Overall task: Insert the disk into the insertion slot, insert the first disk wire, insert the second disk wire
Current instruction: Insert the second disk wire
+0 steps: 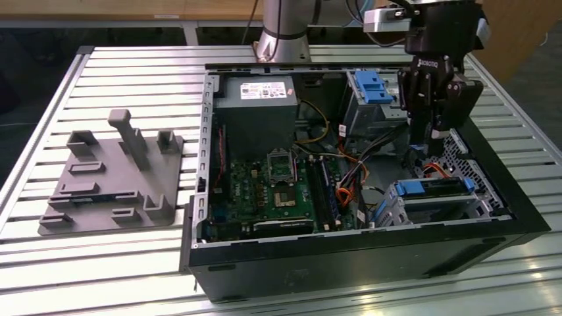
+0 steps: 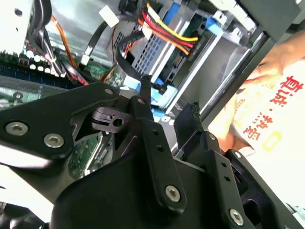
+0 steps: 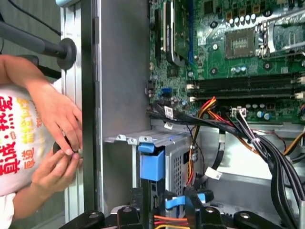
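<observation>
1. One open computer case [image 1: 351,257] lies on the one slatted table [image 1: 131,263].
2. One insertion slot [image 1: 439,210] stands inside the case, at the exterior view's right.
3. One disk [image 1: 436,187] sits in that slot, its blue carrier showing.
4. My one gripper [image 1: 428,146] hangs just above it, its two fingers [image 2: 151,126] apart.
5. A person's two hands [image 3: 59,121] meet just outside the case wall.

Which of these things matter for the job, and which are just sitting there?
For the job: gripper, disk in its blue frame, silver drive cage.
Just lying about: grey peg stand, circuit board, power box, blue-latched cage, a person's hand.
</observation>
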Controlling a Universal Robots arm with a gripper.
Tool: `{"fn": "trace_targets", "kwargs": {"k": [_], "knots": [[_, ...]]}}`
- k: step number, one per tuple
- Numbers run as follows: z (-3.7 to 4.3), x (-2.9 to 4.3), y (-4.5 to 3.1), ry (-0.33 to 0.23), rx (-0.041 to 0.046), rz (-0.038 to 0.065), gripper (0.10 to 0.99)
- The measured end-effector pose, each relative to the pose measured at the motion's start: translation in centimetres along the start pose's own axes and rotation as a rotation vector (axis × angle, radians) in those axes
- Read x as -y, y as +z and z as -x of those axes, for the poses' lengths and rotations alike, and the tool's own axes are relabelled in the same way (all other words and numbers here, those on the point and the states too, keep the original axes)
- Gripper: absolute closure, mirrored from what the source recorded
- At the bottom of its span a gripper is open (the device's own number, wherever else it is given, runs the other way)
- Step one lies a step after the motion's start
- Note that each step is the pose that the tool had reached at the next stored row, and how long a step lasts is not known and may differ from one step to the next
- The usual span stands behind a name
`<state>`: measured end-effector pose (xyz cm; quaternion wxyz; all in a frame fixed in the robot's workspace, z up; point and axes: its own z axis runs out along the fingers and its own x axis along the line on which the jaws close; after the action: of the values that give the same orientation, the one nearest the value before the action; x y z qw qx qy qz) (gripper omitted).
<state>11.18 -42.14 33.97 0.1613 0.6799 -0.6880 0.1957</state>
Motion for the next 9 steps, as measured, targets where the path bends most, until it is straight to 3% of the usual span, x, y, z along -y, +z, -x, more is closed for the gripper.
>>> {"fn": "trace_targets", "kwargs": {"k": [3, 9], "knots": [[0.16, -0.26, 0.18, 0.003, -0.0102, -0.007, 0.612], [0.26, 0.01, 0.35, 0.003, -0.0103, -0.007, 0.612]]}}
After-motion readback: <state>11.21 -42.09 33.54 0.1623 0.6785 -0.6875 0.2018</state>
